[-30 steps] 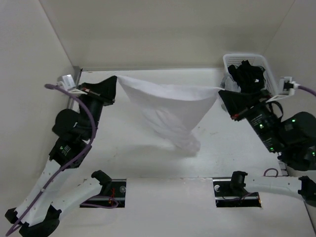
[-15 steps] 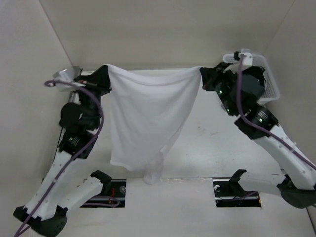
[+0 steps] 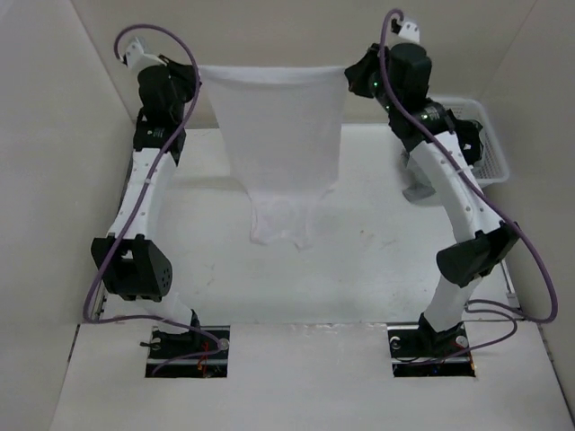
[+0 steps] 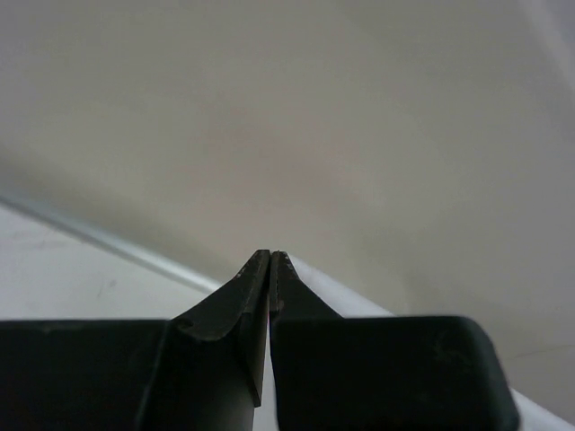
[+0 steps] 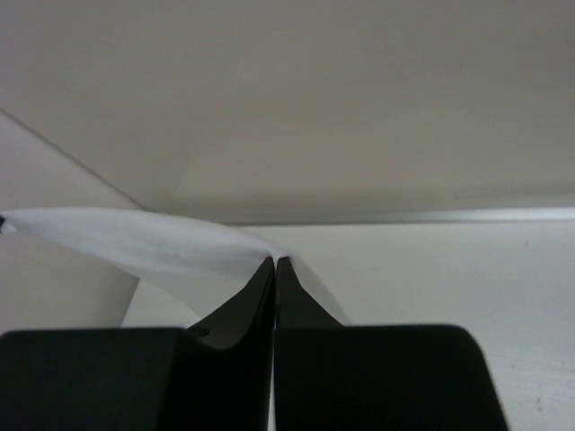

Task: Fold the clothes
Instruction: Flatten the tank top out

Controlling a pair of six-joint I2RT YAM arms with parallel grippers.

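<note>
Clothes [image 3: 280, 135] plain white; basket [image 3: 499, 163] white; cables [image 3: 90, 301] purple; table [image 3: 377, 260] off-white.

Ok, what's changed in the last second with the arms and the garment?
Both arms sank a little and reached toward the back wall, so the white garment, bunched and sagging before, now hangs spread flat. The right gripper moved away from the basket. Unchanged: it and the left gripper stay shut on the garment's top corners; the basket has not moved.
</note>
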